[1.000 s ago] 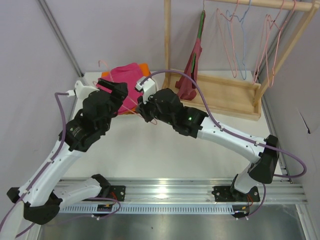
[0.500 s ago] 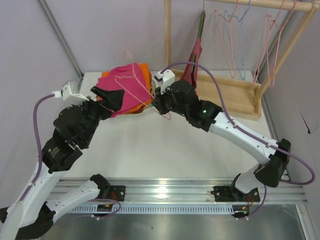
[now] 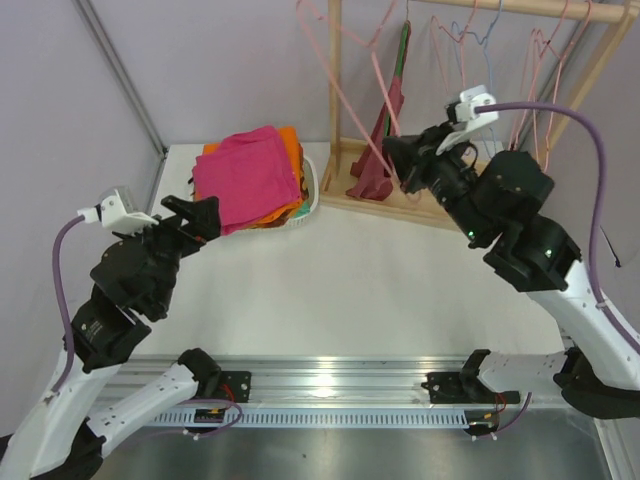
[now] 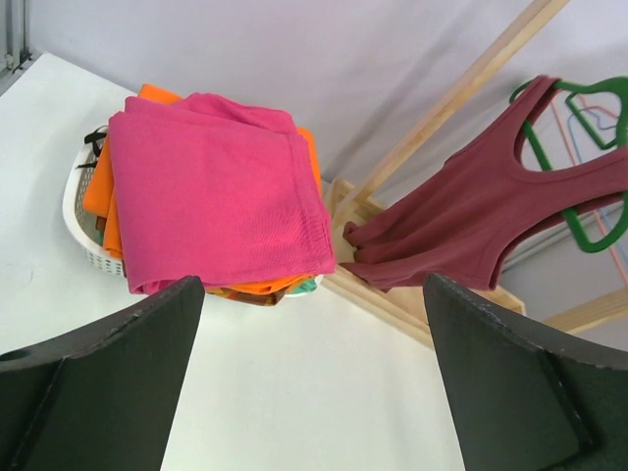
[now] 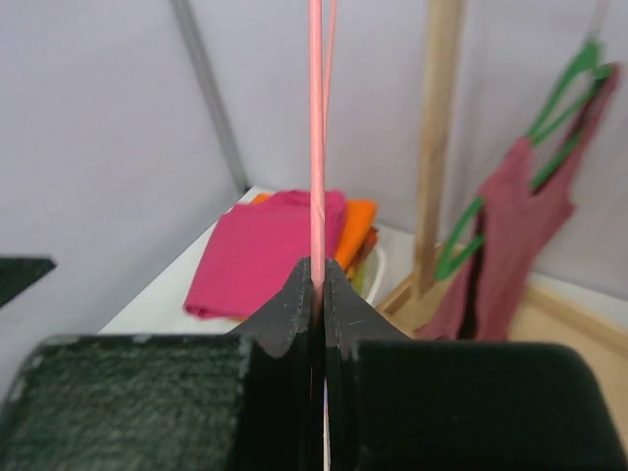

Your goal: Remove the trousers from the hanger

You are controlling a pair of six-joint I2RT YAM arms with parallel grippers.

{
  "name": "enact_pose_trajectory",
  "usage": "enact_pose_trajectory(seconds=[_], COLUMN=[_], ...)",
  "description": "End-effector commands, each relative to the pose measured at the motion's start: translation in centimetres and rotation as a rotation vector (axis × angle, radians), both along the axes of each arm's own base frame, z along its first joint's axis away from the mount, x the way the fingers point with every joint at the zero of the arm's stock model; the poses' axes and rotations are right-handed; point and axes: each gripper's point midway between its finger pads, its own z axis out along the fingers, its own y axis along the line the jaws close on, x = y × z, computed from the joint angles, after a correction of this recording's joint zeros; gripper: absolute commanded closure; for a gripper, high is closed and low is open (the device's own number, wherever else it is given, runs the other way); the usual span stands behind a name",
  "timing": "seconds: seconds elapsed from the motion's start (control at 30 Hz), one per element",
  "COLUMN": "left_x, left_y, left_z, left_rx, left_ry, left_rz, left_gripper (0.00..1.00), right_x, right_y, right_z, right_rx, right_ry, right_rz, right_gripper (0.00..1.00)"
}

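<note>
The magenta trousers [image 3: 245,175] lie folded on top of the orange cloth [image 3: 289,140] in a white basket [image 3: 308,198]. They also show in the left wrist view [image 4: 211,191] and the right wrist view [image 5: 260,250]. The light-pink wire hanger [image 3: 386,95] is bare and held up in the air beside the wooden rack. My right gripper [image 3: 405,165] is shut on one of its wires [image 5: 315,128], fingertips pinched together [image 5: 319,270]. My left gripper [image 3: 200,215] is open and empty [image 4: 312,294], just in front of the basket.
A wooden clothes rack [image 3: 440,190] stands at the back right. A maroon top [image 3: 385,130] hangs there on a green hanger [image 4: 589,108]. A light-blue hanger [image 3: 484,80] and more pink hangers [image 3: 530,90] hang on the top rail. Walls close in on both sides.
My right arm has swung up and to the right with the hanger, now free of the trousers. My left gripper has let the hanger go and pulled back; the trousers rest on the pile.
</note>
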Motion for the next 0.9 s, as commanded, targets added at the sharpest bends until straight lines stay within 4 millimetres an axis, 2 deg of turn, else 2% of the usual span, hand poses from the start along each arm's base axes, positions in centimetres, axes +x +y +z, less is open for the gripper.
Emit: enact_pose_trajectory(seconds=[0.0, 0.07, 0.13, 0.23, 0.3, 0.33, 0.47, 0.63, 0.73, 0.87], left_x=[0.9, 1.1, 1.2, 1.5, 1.8, 1.9, 3.0, 3.6, 3.8, 3.9], left_y=[-0.6, -0.6, -0.7, -0.9, -1.3, -1.5, -3.3, -4.2, -4.4, -4.6], left_z=[-0.3, -0.7, -1.1, -0.8, -0.5, -0.4, -0.5, -0.9, -1.1, -1.5], left_rx=[0.044, 0.051, 0.048, 0.042, 0.041, 0.042, 0.064, 0.081, 0.077, 0.077], left_ry=[0.005, 0.021, 0.025, 0.001, -0.013, -0.015, 0.009, 0.039, 0.044, 0.055], left_rz=[0.0, 0.008, 0.013, 0.008, 0.0, -0.004, -0.054, -0.078, -0.082, -0.088], left_gripper=[0.0, 0.01, 0.0, 0.0, 0.01, 0.0, 0.01, 0.01, 0.0, 0.01], right_x=[1.1, 0.5, -0.9, -2.3, -2.6, -3.0, -3.2, -2.5, -1.2, 0.9], right_y=[-5.7, -7.4, -9.6, -12.0, -13.0, -13.8, -15.4, -14.9, -13.8, -12.4], right_z=[2.7, 3.1, 3.7, 2.8, 1.3, 1.1, -1.3, -3.7, -5.5, -6.6], right_rx=[-0.028, -0.013, 0.038, 0.072, 0.056, 0.081, 0.056, -0.008, -0.08, -0.113], right_ry=[-0.044, -0.044, -0.041, 0.002, 0.04, 0.049, 0.108, 0.145, 0.164, 0.186], right_rz=[-0.259, -0.302, -0.32, -0.35, -0.384, -0.394, -0.467, -0.495, -0.517, -0.525], right_gripper=[1.0, 1.0, 1.0, 1.0, 1.0, 1.0, 1.0, 1.0, 1.0, 1.0])
